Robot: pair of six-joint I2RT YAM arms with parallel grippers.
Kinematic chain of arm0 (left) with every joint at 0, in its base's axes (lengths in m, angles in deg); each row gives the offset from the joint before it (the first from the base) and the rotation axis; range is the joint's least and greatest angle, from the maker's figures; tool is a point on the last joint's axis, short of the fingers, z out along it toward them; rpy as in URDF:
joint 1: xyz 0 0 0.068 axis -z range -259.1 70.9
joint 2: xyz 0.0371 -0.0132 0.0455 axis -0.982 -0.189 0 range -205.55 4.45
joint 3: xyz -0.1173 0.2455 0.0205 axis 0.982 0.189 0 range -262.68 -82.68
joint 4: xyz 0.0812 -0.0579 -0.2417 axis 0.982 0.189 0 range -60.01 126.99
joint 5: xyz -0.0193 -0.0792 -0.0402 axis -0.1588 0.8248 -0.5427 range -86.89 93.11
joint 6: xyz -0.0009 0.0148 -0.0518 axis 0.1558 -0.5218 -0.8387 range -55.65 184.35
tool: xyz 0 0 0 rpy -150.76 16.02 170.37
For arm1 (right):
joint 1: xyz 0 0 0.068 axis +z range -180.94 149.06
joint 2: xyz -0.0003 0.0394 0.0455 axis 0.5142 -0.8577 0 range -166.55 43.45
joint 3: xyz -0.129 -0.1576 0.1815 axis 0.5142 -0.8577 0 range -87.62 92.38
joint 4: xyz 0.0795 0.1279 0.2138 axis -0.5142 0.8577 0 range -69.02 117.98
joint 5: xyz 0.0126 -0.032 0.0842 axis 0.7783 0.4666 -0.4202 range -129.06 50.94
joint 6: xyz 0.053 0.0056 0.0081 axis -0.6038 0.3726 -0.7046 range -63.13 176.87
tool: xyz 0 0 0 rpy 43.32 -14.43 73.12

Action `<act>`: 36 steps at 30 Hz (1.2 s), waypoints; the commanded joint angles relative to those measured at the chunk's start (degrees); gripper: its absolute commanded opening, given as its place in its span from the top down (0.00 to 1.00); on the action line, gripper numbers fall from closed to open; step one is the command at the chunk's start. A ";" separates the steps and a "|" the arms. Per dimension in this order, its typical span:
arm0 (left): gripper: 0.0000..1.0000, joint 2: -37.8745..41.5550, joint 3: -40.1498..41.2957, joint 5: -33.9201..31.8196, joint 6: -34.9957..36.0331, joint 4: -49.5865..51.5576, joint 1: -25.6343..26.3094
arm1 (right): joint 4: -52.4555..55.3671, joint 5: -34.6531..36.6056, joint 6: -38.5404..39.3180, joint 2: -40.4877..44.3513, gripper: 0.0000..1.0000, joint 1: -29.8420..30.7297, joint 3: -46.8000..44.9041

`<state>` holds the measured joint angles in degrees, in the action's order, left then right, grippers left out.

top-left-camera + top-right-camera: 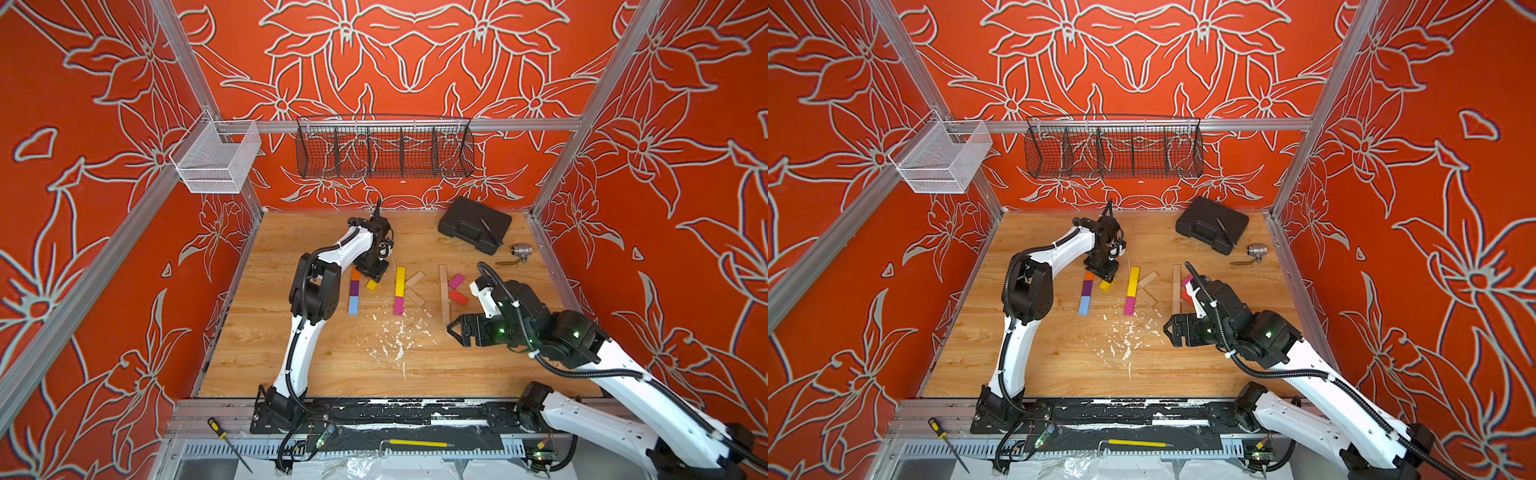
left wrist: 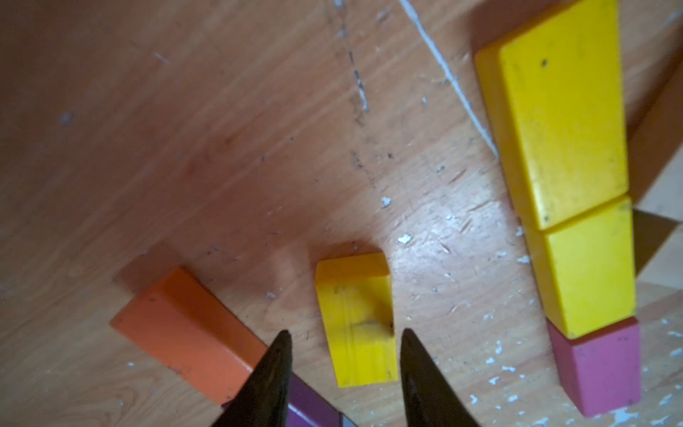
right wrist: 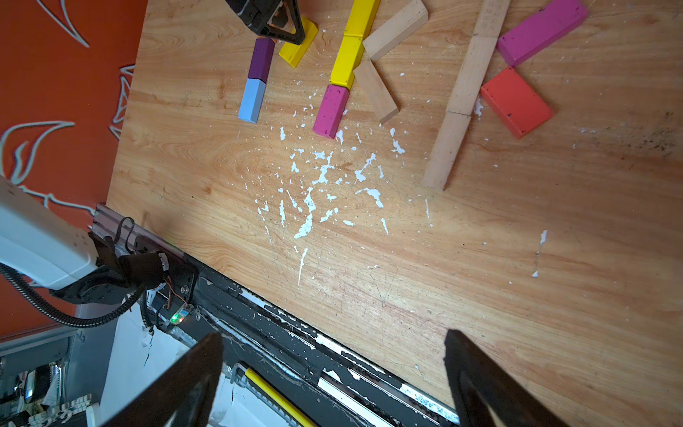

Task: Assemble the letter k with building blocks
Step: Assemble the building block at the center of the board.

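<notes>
My left gripper (image 1: 375, 277) (image 2: 344, 332) hangs low over a short yellow block (image 1: 371, 284) (image 2: 356, 321). It is open, a finger on each side of the block and a gap showing at both. Beside it runs a column of orange (image 1: 355, 274), purple (image 1: 354, 287) and light blue (image 1: 353, 304) blocks. To the right, two yellow blocks (image 1: 400, 280) and a magenta one (image 1: 398, 306) form a column with two plain wood diagonals (image 1: 414, 279). Further right, a plain wood column (image 1: 444, 291) carries magenta (image 1: 456, 281) and red (image 1: 459, 296) diagonals. My right gripper (image 1: 451, 329) (image 3: 333, 334) is open and holds nothing.
A black case (image 1: 473, 224) and a silver fitting (image 1: 520, 250) lie at the back right. A black wire basket (image 1: 384, 151) and a white mesh basket (image 1: 216, 158) hang on the rails. White flecks (image 1: 399, 336) mark the wooden table (image 1: 332, 365).
</notes>
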<state>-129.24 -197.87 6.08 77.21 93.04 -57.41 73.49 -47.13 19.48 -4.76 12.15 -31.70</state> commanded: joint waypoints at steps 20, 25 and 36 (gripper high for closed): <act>0.67 -0.72 -0.58 1.32 10.92 2.86 -0.11 | 2.60 4.63 -3.23 2.59 0.05 -0.17 2.20; 0.66 0.43 0.95 0.08 12.45 0.96 -0.15 | 1.92 5.01 -4.10 2.52 0.05 -0.19 1.73; 0.66 1.23 2.79 -2.83 12.29 -0.51 -0.24 | 0.07 3.81 -4.64 0.10 0.05 -0.18 2.00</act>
<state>-129.74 -195.60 4.28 88.41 92.03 -57.41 74.17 -43.81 15.88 -4.59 12.15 -31.00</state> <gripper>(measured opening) 0.335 0.953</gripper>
